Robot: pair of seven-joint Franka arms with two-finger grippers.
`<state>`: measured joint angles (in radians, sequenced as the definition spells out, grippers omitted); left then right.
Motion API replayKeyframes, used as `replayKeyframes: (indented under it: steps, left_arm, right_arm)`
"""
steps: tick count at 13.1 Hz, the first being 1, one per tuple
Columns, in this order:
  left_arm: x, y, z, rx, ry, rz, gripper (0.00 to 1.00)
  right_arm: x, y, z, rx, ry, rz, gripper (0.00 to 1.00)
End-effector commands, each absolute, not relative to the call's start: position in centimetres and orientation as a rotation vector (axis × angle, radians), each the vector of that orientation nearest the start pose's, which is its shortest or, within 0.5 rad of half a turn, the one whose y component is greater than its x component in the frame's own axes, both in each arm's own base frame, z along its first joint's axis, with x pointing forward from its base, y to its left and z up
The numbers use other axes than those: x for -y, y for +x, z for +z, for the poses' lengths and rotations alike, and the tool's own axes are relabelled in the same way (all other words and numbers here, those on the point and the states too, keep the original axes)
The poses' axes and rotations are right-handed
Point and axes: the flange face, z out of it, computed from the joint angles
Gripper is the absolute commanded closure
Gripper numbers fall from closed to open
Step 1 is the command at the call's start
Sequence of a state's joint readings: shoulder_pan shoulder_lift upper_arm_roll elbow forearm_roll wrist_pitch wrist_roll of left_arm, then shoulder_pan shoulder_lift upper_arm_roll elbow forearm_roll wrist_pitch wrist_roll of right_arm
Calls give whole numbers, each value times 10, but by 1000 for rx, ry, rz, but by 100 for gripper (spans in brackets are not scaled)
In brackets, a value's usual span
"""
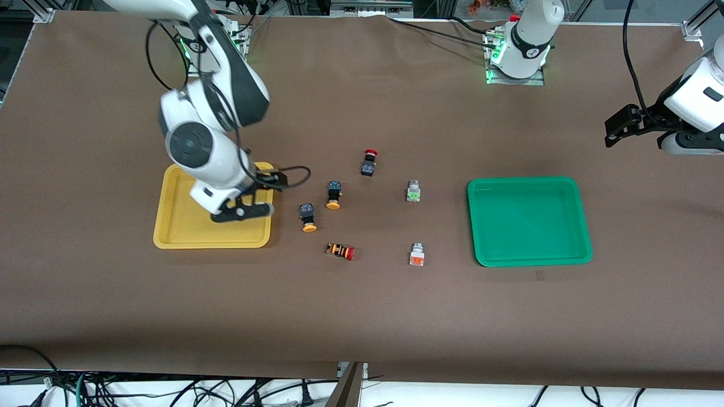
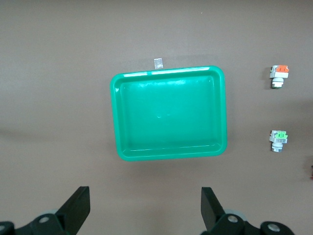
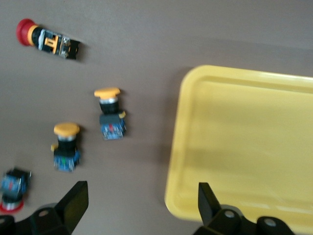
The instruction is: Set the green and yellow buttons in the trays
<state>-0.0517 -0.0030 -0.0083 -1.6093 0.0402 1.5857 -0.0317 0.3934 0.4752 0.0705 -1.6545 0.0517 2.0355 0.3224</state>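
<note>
The yellow tray (image 1: 175,229) lies toward the right arm's end and the green tray (image 1: 529,220) toward the left arm's end; both are empty. Two black-bodied yellow-capped buttons (image 1: 308,217) (image 1: 334,195) lie beside the yellow tray. The white green-faced button (image 1: 413,192) and the white orange-faced button (image 1: 417,255) lie nearer the green tray. My right gripper (image 1: 259,198) is open and empty over the yellow tray's edge (image 3: 181,147); its wrist view shows both yellow-capped buttons (image 3: 110,112) (image 3: 66,147). My left gripper (image 1: 619,129) is open and empty, up in the air; its wrist view shows the green tray (image 2: 168,112).
A black button with a red cap (image 1: 369,163) lies farther from the front camera than the yellow-capped ones. An orange-striped red-capped button (image 1: 340,250) lies nearer. The brown table (image 1: 362,316) is bare along its front. The left wrist view shows both white buttons (image 2: 280,76) (image 2: 279,140).
</note>
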Motion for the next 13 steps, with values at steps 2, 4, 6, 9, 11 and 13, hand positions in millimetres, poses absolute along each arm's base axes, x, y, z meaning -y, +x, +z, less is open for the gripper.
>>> replayKeyframes:
  steps: [2,4,6,9,11,13]
  left_arm:
    - [62,577,562,-145,-3100,180,0]
    - [101,590,514,-234,-3084,287,0]
    - [142,614,474,-310,-3082,262,0]
    - [202,649,411,-259,-3114,139,0]
    - [255,664,367,-300,-3142,-68,0]
    - [274,678,329,-277,-3183,-276,0]
  right_arm:
    - [-335,592,256,34,-3065,139,1]
    - [-349,583,231,3,-3055,116,1]
    - [-350,577,210,-14,-3053,99,1]
    - [-347,572,179,-24,-3042,53,17]
    - [-345,569,175,-21,-3042,50,38]
    - [-345,571,184,9,-3039,42,65]
